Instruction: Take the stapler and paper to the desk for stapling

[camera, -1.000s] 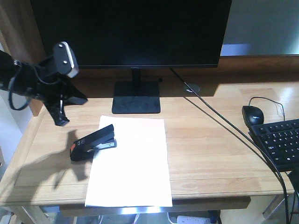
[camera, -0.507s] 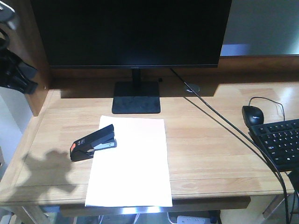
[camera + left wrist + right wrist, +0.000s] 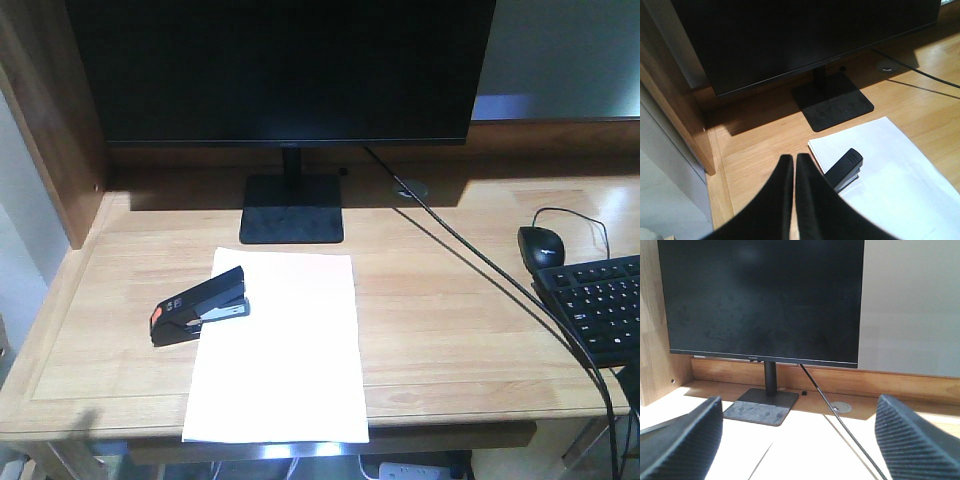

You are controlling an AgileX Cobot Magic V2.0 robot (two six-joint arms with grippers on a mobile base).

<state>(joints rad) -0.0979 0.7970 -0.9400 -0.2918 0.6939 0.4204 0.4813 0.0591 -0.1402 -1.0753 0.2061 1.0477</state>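
The black stapler (image 3: 198, 307) with an orange rear end lies on the desk (image 3: 450, 330), its front overlapping the left edge of the white paper (image 3: 280, 350). The paper lies flat in front of the monitor stand. Neither gripper shows in the front view. In the left wrist view my left gripper (image 3: 794, 159) is shut with nothing between its fingers. It hovers above the desk, left of the stapler (image 3: 845, 169) and the paper (image 3: 890, 160). My right gripper (image 3: 799, 405) is open and empty, low over the sunlit desk, facing the monitor.
A large black monitor (image 3: 280, 70) on a flat stand (image 3: 292, 208) fills the back. A black cable (image 3: 480, 265) runs diagonally across the right half. A black mouse (image 3: 540, 245) and keyboard (image 3: 600, 305) sit at the right edge. A brown side panel (image 3: 55, 150) bounds the left.
My left arm has pulled back to the left and left the front view. Its shadow has slid off the desk's left part. The stapler and paper have not moved.
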